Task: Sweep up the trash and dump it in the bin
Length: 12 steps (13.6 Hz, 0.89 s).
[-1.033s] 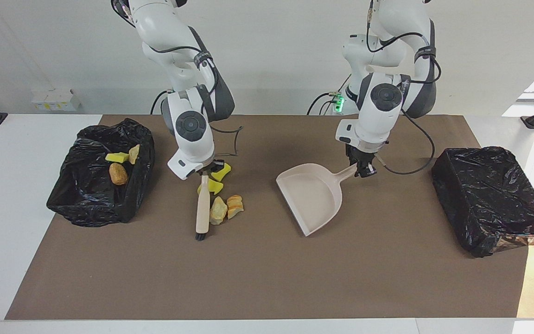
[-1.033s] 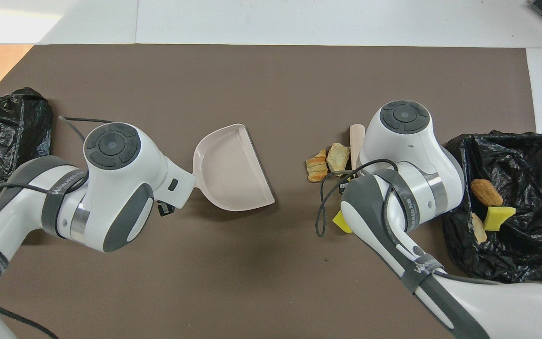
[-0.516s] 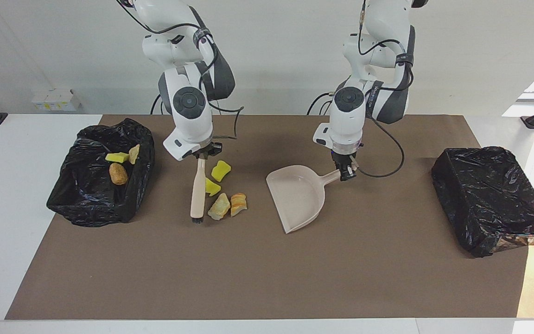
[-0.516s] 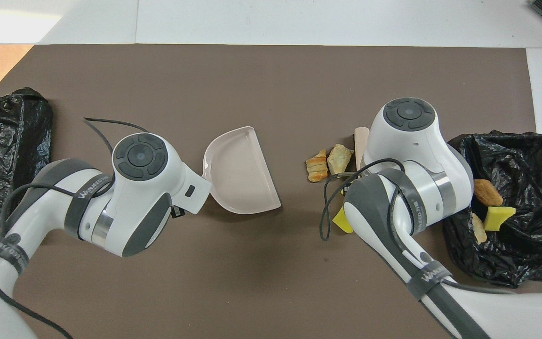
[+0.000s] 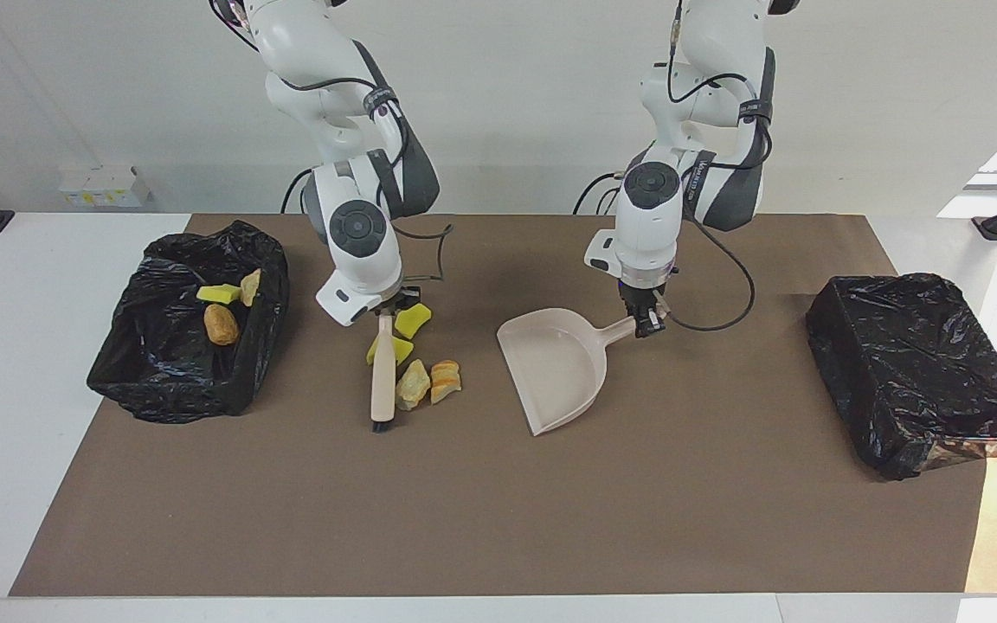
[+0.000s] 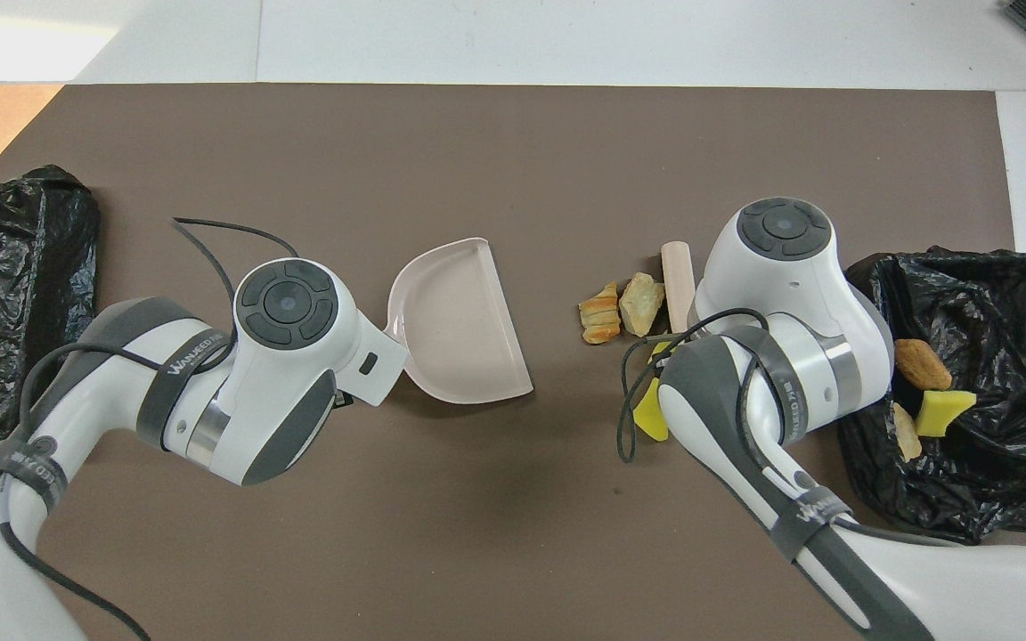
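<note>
Right pincer [image 5: 385, 317] clamped on brush [image 5: 382, 381] handle | four trash lumps [image 5: 416, 383] touching or just beside brush, toward the dustpan; three in nearby black bin [image 5: 178, 372] | left pincer [image 5: 647, 326] clamped on pale dustpan [image 5: 555, 368] handle | bare brown mat [image 5: 498, 510] between dustpan and lumps | second bin [image 5: 918, 372] at left arm's table end.

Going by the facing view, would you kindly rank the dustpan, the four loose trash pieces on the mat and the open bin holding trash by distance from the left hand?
From the left hand:
1. Dustpan, held by its handle.
2. Loose trash pieces, beside the brush.
3. Open bin, at the right arm's end.
</note>
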Available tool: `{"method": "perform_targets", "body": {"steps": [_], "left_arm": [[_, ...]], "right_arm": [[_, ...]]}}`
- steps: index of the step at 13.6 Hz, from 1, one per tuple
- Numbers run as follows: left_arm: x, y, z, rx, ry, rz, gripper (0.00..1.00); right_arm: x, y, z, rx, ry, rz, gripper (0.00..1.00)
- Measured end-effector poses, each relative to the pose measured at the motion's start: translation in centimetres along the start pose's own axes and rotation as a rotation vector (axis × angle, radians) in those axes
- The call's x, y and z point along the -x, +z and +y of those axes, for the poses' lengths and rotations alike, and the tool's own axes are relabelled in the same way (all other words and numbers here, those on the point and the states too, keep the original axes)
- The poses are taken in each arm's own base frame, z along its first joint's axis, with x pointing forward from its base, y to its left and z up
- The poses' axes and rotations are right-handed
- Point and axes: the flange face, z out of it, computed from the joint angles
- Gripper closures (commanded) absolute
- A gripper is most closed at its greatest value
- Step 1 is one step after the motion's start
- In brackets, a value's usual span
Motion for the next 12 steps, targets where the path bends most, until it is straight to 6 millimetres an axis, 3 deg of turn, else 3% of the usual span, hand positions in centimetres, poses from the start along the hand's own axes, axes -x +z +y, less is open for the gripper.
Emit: {"method": "perform_targets", "body": {"steps": [4,6,8,12], "left_arm": [[0.0,0.3,0.1,-0.003,0.002,0.001,1.0],[0.1,0.9,0.2,-0.009,0.002,0.008,1.0],[0.1,1.5,0.3,-0.026,0.007,0.027,1.0],[0.4,2.5,0.5,-0.07,0.044,0.074,1.0]], "right_arm": [[3.1,0.4,-9.7,-0.07,-0.069,0.007,1.0],[4.6,0.6,-12.9,-0.1,-0.059,-0.007,1.0],[4.9,-0.1,-13.5,-0.123,-0.045,-0.013,1.0],[6.6,-3.6,-12.5,-0.118,-0.041,-0.009,1.0]]}}
